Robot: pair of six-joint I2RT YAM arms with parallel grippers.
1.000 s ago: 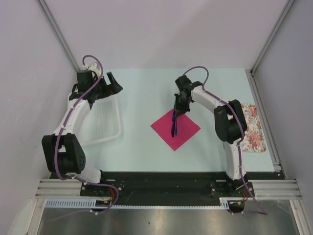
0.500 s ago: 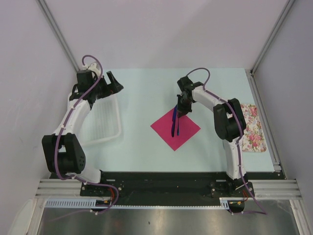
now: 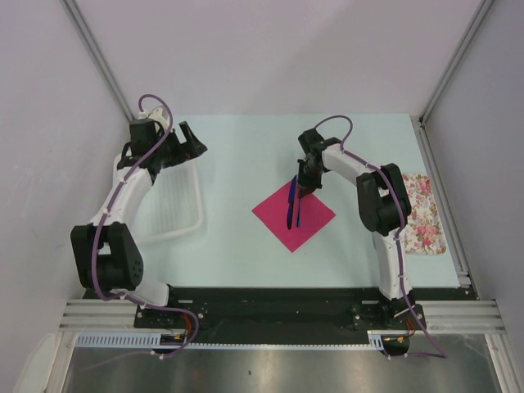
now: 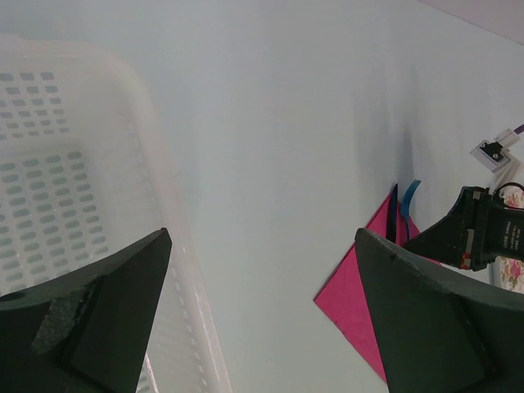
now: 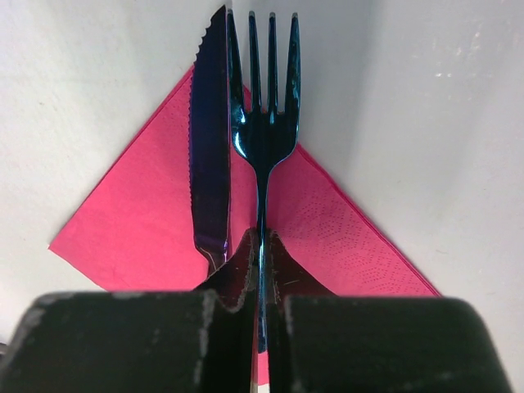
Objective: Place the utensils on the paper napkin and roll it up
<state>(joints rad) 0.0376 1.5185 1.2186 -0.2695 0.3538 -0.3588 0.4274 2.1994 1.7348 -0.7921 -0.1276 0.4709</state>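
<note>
I'm clamping the fork [image 5: 264, 147] in the right hand [image 5: 260, 239], aiming it flat beside the knife [image 5: 210, 164] on the napkin [image 5: 131, 229], centre frame (left hand [image 4: 262, 237] gaping).

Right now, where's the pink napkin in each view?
Top external: napkin mid-table, a diamond shape near the centre.
Left wrist: lower right, partly cut off.
Right wrist: centre, filling the middle.
Shared landmark: the blue utensils lying across it.

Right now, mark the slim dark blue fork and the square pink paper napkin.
slim dark blue fork [image 5: 264, 143]: right wrist view, base of tines.
square pink paper napkin [image 5: 139, 229]: right wrist view, left half.
</note>
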